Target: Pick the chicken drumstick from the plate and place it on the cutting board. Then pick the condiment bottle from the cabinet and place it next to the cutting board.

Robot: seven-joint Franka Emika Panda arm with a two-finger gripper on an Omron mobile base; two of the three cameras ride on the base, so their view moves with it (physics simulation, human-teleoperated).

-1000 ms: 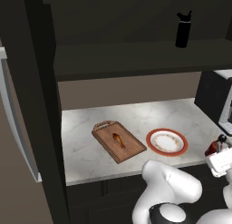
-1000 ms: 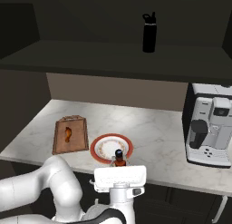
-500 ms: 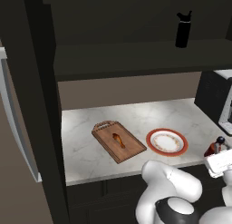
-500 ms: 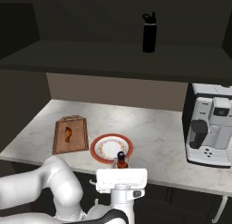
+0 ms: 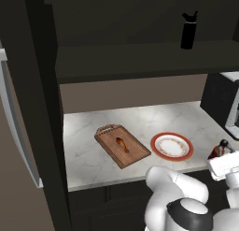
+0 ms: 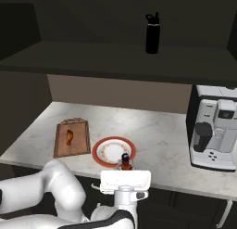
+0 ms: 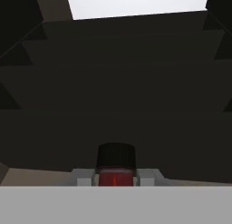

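Note:
My gripper [image 7: 116, 178] is shut on the condiment bottle [image 7: 116, 156], a small red bottle with a dark cap, held upright. The bottle [image 6: 124, 162] hangs over the counter's front edge just in front of the plate [image 6: 98, 155]. From the left it is the red bottle [image 5: 218, 151] right of the plate [image 5: 155, 149], above my gripper [image 5: 221, 156]. The orange-brown chicken drumstick [image 5: 122, 144] lies on the wooden cutting board [image 5: 135, 155], left of the plate. From the right side, the drumstick [image 6: 69, 136] rests on the board [image 6: 79, 141]. The dark cabinet [image 6: 92, 61] spans above.
A tall black bottle [image 6: 152, 33] stands on the cabinet shelf [image 5: 140, 61]. A black-and-white coffee machine [image 6: 215, 128] occupies the counter's right end. Bare marble counter [image 6: 157, 140] lies between plate and machine, and to the left of the board [image 5: 81, 150].
The gripper with the red bottle has barely drifted near the counter's front edge. Board, drumstick and plate have stayed put.

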